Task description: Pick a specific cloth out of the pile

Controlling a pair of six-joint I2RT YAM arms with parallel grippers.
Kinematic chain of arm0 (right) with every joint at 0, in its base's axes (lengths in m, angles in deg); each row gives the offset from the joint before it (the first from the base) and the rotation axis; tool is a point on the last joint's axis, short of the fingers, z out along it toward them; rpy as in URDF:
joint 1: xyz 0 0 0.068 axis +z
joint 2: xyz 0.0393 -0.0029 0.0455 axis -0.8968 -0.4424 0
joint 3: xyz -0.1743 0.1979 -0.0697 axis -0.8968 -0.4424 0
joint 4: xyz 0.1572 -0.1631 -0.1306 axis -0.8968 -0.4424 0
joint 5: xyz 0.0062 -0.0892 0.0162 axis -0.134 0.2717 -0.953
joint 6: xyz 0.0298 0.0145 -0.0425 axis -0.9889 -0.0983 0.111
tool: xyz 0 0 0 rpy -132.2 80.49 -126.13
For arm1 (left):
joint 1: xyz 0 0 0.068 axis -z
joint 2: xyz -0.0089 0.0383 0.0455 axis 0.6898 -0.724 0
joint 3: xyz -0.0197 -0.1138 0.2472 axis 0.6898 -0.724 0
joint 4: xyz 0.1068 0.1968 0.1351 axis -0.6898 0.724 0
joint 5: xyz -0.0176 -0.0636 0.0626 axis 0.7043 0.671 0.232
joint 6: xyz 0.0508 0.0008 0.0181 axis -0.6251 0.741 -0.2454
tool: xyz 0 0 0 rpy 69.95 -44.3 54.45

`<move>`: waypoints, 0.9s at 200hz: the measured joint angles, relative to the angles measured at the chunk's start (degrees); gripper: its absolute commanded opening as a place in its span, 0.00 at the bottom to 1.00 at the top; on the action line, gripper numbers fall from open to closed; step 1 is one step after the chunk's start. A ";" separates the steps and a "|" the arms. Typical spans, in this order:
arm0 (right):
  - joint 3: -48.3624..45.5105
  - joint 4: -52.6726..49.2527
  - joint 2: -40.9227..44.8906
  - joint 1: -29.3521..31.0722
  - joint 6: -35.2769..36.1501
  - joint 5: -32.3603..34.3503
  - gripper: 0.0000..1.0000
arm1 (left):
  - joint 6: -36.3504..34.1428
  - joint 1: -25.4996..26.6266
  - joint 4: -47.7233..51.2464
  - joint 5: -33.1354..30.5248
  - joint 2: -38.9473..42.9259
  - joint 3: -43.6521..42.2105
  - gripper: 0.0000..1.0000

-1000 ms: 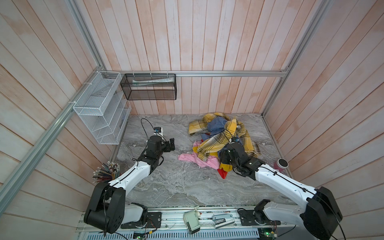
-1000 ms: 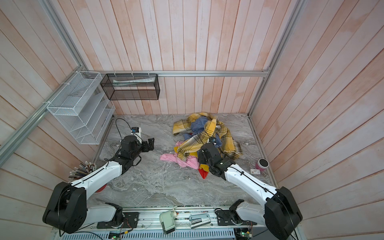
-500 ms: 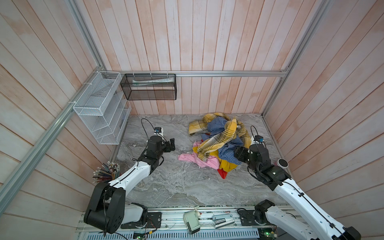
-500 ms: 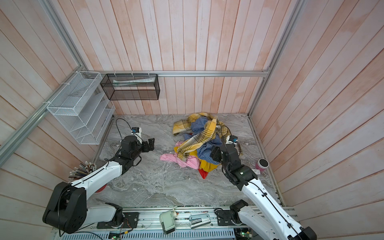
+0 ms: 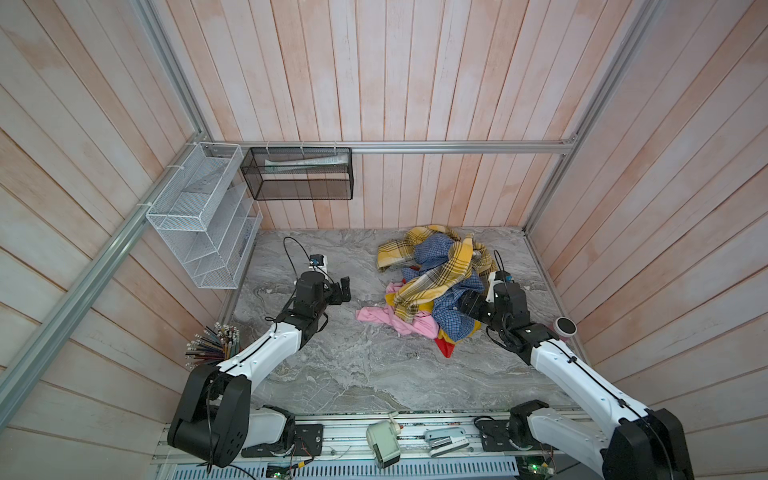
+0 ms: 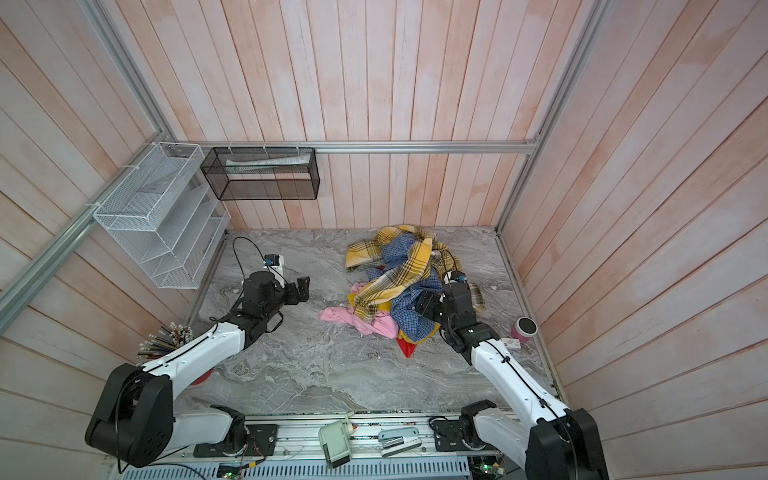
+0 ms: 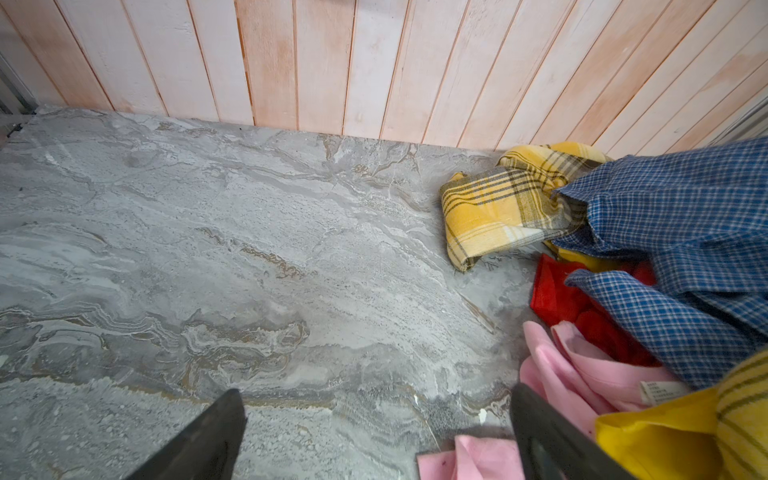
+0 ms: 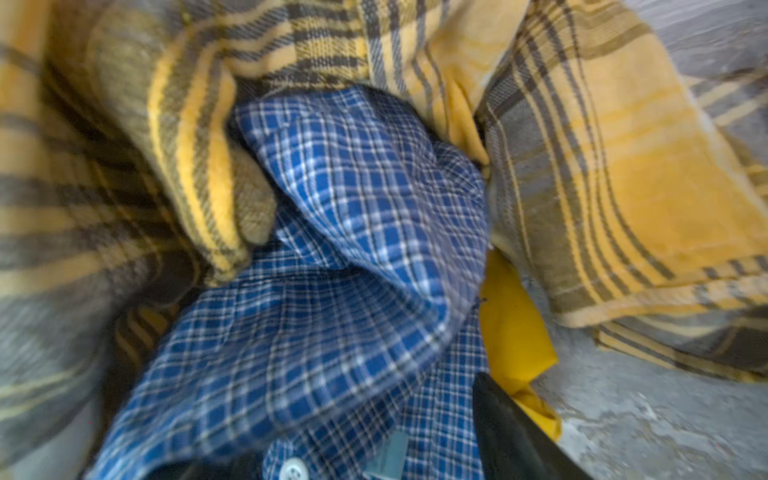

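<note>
Cloth point(image 5: 451, 318) — draped through pile point(image 5: 432, 282), more exposed than a second ago. Left gripper point(image 5: 337, 291): unmoved, jaws apart. Right gripper point(image 5: 463, 306): shifted right, astride cloth; grip unclear. Button point(image 8: 293, 471) — right wrist view only.

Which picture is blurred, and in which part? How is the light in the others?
Right wrist view: motion blur, strongest on the yellow plaid cloth; the blue shirt mid-frame is clearer. Left wrist view: sharp, soft even light on the marble tabletop. Both top views: sharp, diffuse light, faint shadows, no glare.
</note>
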 measured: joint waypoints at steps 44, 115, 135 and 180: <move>-0.90 0.63 3.34 -0.09 -0.37 -0.96 0.73 | -0.02 0.11 0.57 -0.92 1.55 -0.13 1.00; -0.90 -4.15 10.03 -5.95 -0.15 -1.97 0.78 | -0.02 0.15 0.57 -1.09 1.62 -0.11 1.00; -0.90 -2.19 7.74 -7.10 -0.42 -4.37 0.78 | -0.02 0.20 0.57 -1.09 1.62 -0.11 1.00; -0.83 3.39 -1.09 -7.13 -2.34 -9.20 0.70 | -0.02 0.26 0.59 -1.29 1.62 -0.13 1.00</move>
